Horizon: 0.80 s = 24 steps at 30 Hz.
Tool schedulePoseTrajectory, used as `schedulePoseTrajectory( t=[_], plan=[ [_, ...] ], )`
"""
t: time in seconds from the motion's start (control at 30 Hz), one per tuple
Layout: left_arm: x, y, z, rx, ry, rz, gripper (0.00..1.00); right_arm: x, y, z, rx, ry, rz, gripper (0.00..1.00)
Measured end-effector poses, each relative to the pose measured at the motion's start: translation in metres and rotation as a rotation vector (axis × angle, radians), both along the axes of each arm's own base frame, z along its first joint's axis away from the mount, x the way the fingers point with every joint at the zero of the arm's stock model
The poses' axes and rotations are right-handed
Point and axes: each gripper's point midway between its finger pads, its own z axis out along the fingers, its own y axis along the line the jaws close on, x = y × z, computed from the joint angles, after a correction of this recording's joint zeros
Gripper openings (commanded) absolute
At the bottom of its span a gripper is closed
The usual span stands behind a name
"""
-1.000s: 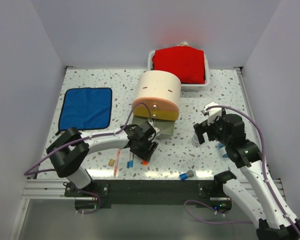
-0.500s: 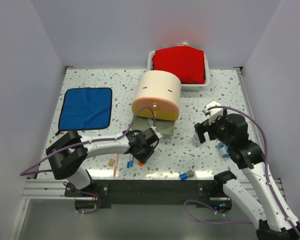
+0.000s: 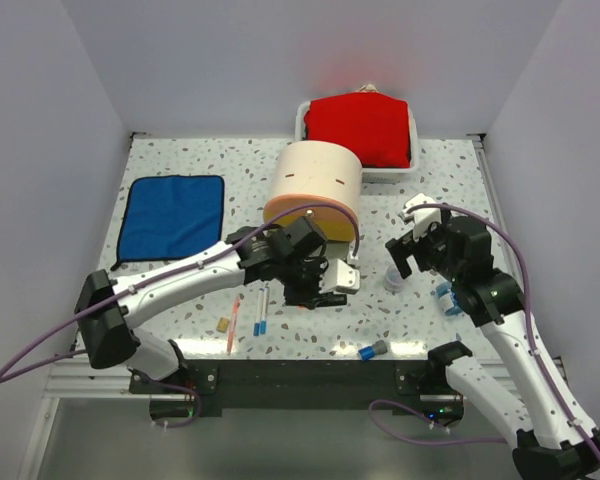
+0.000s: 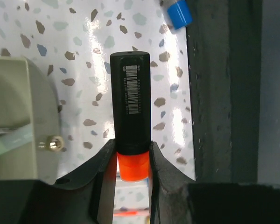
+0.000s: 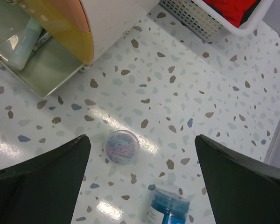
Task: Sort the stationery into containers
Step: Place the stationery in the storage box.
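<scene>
Left wrist: marker (image 4: 130, 93) orange end in sight between left gripper's fingers. Blue cap (image 4: 179, 12) clipped by top edge. Drawer (image 4: 23, 102) cut by left edge, pale item (image 4: 11, 142) inside blurred. Right wrist: blue container (image 5: 166, 210) cut by bottom edge; cup (image 5: 122, 145) contents too blurred to identify. Top view: marker not resolvable under the left arm (image 3: 210, 265).

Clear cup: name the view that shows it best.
Right wrist: the cup sits centred below the camera, its coloured contents visible. The top view shows it only as a small pale spot. The left wrist view misses it.
</scene>
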Motion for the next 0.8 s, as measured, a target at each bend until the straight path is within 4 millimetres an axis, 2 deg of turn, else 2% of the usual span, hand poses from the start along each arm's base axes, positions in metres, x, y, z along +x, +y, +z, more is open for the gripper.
schedulePoseTrajectory(
  t=[0.03,0.13,0.2,0.27,0.43,0.5,0.63,0.73,0.8],
  plan=[
    [-0.001,0.004,0.013,-0.012,-0.042,-0.098,0.00,0.001,-0.001,0.001,-0.009,-0.006,0.001,0.99],
    [0.005,0.016,0.035,-0.007,-0.157,-0.263,0.00,0.004,-0.001,0.002,-0.019,-0.017,0.005,0.99],
    [0.019,0.021,0.043,0.009,-0.259,-0.321,0.02,0.008,0.000,0.002,-0.019,-0.022,0.005,0.99],
    [0.044,0.032,0.046,0.052,-0.360,-0.346,0.02,0.012,0.002,0.001,-0.018,-0.020,0.004,0.99],
    [0.113,0.052,0.040,0.162,-0.449,-0.275,0.02,0.017,0.004,-0.004,-0.023,-0.003,0.004,0.99],
    [0.128,0.058,0.031,0.198,-0.460,-0.262,0.02,0.017,0.004,-0.004,-0.023,-0.001,0.004,0.99],
    [0.137,0.057,0.019,0.229,-0.472,-0.282,0.05,0.017,0.004,-0.004,-0.023,-0.004,0.004,0.99],
    [0.141,0.054,0.014,0.233,-0.479,-0.286,0.23,0.017,0.004,-0.003,-0.019,-0.006,0.002,0.98],
    [0.147,0.052,0.009,0.243,-0.485,-0.280,0.27,0.016,0.003,-0.002,-0.015,-0.009,0.000,0.99]
  ],
)
